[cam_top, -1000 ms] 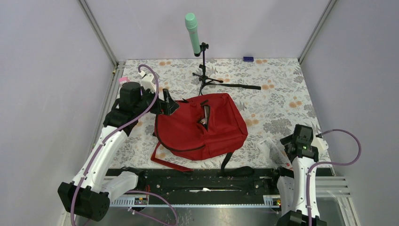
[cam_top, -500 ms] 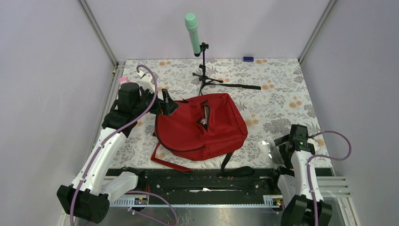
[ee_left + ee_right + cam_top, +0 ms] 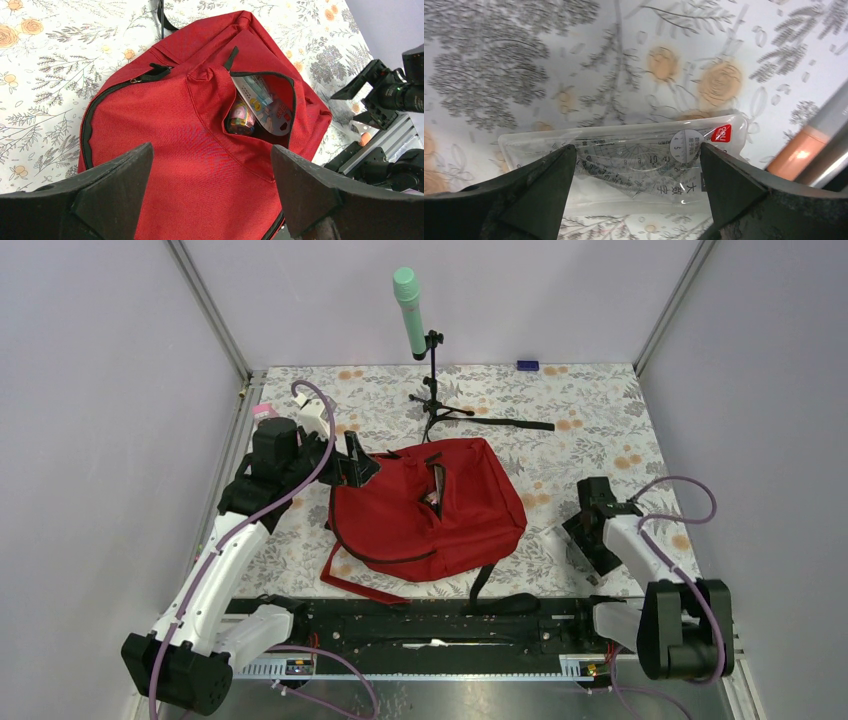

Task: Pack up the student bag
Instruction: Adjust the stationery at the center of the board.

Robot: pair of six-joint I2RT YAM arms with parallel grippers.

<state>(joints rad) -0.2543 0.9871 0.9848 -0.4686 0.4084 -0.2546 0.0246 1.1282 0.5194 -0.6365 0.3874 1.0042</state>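
The student bag (image 3: 425, 515) lies flat mid-table, dark red, its black straps trailing toward the near edge. Its zipped pocket (image 3: 262, 102) gapes open, showing colourful packets inside. My left gripper (image 3: 352, 462) hovers open above the bag's left side; in the left wrist view (image 3: 210, 150) only red fabric (image 3: 175, 140) lies between the fingers. My right gripper (image 3: 585, 530) is open and points down over a clear packet of rulers and a protractor (image 3: 634, 160) lying on the floral cloth right of the bag. In the right wrist view (image 3: 636, 152) the fingers straddle the packet without touching it.
A green-headed microphone (image 3: 408, 308) stands on a black tripod (image 3: 433, 405) behind the bag. A small blue item (image 3: 527, 365) sits at the back edge, a pink one (image 3: 263, 410) at the far left. The black rail (image 3: 430, 625) runs along the near edge.
My right arm has swung forward and left from the near right corner, and its gripper now hangs over the clear packet. The left arm has barely moved.
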